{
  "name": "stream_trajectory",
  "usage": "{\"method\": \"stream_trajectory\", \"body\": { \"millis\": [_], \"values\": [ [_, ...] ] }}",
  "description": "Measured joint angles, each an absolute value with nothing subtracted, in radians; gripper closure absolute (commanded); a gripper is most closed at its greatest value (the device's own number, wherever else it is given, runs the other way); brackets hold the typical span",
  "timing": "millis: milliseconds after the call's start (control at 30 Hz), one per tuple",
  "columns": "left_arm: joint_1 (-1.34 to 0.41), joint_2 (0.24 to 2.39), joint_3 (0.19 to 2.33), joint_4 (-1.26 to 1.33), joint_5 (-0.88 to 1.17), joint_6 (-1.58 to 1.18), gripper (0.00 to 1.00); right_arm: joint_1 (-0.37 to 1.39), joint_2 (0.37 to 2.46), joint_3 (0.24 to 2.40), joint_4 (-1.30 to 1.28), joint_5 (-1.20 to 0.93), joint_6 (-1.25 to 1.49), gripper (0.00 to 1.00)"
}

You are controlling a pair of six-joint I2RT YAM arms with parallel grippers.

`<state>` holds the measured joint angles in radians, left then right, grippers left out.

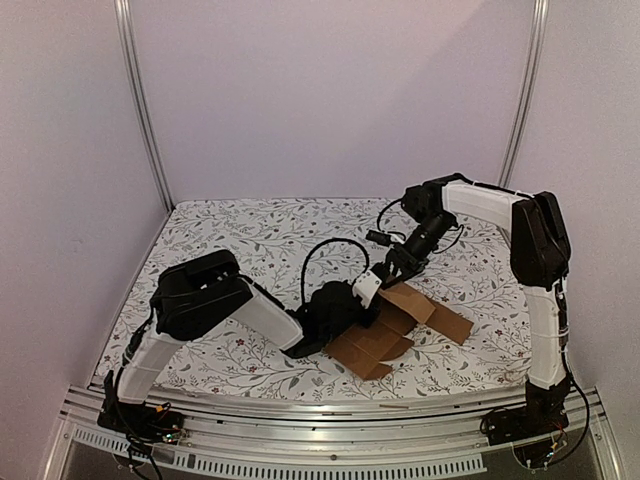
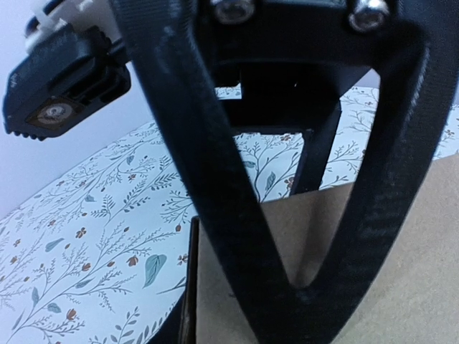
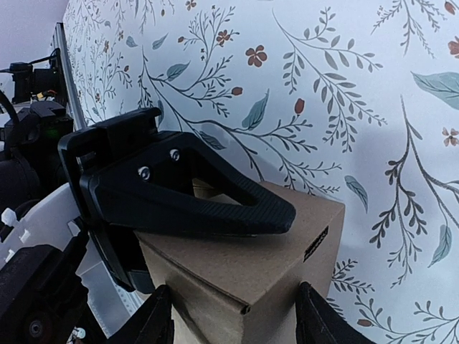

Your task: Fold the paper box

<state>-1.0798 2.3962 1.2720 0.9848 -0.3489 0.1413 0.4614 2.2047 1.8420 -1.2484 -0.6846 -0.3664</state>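
The paper box (image 1: 378,340) is brown cardboard, partly folded into a cube, with flaps spread on the flowered table. My left gripper (image 1: 358,308) reaches in from the left to its top panel, jaws part open. In the right wrist view its black triangular finger (image 3: 215,204) lies flat on the box (image 3: 287,247). In the left wrist view that finger (image 2: 237,215) fills the frame over the cardboard (image 2: 416,272). My right gripper (image 1: 388,272) comes from the back right. Its jaws (image 3: 237,319) stand wide apart, straddling the box's near corner, with fingertips (image 3: 154,319) close to both sides.
A loose flap (image 1: 440,315) sticks out to the right on the tablecloth (image 1: 250,235). Metal frame posts (image 1: 140,100) and plain walls close in the table at the back and sides. A rail (image 1: 330,410) runs along the near edge.
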Motion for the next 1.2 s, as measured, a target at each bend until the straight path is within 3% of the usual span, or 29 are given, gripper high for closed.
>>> {"method": "stream_trajectory", "body": {
  "millis": [500,800,1200],
  "values": [
    [-1.080,2.390,1.214,0.992,-0.323,0.104,0.80,0.463,2.216,1.860,-1.260,-0.691,-0.367,0.43],
    [-1.082,2.416,1.278,0.953,-0.339,0.058,0.95,0.461,2.223,1.860,-1.285,-0.706,-0.363,0.42],
    [-1.154,2.447,1.340,0.914,-0.634,-0.034,0.98,0.447,2.247,1.872,-1.309,-0.770,-0.343,0.40]
  ]
}}
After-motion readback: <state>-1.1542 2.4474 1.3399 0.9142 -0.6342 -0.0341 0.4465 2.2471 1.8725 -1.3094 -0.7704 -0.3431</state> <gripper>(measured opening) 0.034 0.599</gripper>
